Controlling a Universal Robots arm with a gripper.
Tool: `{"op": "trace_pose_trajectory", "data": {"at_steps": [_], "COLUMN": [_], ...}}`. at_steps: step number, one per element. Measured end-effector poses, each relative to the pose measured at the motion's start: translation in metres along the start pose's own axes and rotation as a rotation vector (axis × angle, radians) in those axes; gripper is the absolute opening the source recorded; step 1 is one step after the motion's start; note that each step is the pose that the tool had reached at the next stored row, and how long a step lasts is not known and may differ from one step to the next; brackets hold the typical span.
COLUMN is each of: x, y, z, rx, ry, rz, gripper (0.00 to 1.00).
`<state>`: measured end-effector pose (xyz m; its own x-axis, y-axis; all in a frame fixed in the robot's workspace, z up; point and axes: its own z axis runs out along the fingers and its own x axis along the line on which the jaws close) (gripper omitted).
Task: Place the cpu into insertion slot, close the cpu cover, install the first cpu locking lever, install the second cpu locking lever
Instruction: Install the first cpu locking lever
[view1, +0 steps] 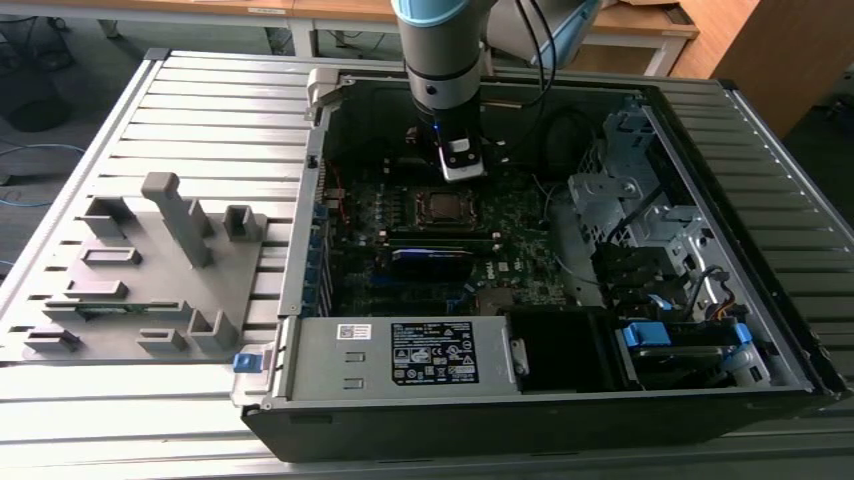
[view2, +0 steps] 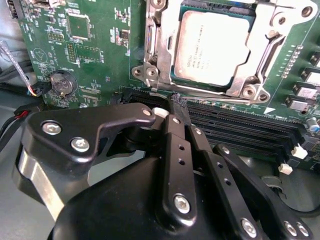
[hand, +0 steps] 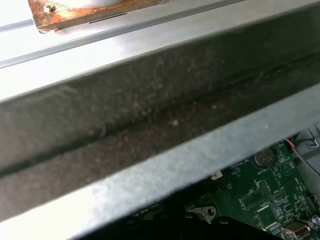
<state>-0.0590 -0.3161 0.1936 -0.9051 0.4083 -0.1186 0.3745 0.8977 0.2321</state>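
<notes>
The cpu (view2: 212, 47), a flat square chip with a grey metal top, lies in the insertion slot (view1: 445, 205) on the green motherboard inside the open computer case. The cpu cover (view2: 161, 47), a silver frame with a square cut-out, lies flat around the chip. My gripper (view2: 176, 104) hangs just beside the socket, over the black memory slots. Its black fingers (view2: 175, 145) are pressed together with nothing between them. In the exterior view the gripper (view1: 462, 172) sits just beyond the socket, toward the case's far wall.
A grey fixture plate (view1: 147, 270) with upright posts lies on the exterior view's left. A power supply box (view1: 400, 352) fills the case's near side; drive cages (view1: 641, 210) stand at the right. The case wall (hand: 150, 100) is close to the wrist. A coin battery (view2: 62, 82) sits near the board's edge.
</notes>
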Motion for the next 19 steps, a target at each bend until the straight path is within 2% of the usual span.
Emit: {"op": "trace_pose_trajectory", "data": {"at_steps": [8,12,14,19], "x": [-0.0004,0.0000,0.0014,0.0057], "y": [0.0009,0.0005,-0.0001,-0.0019], "z": [-0.0036,-0.0029,-0.0030,-0.0035], "rx": [-0.0007,-0.0084,-0.0122,-0.0154], "ry": [-0.0010,-0.0111,-0.0137,-0.0174], "rz": [0.000,-0.002,-0.002,-0.002], "gripper": [0.11,0.11,0.11,0.11]}}
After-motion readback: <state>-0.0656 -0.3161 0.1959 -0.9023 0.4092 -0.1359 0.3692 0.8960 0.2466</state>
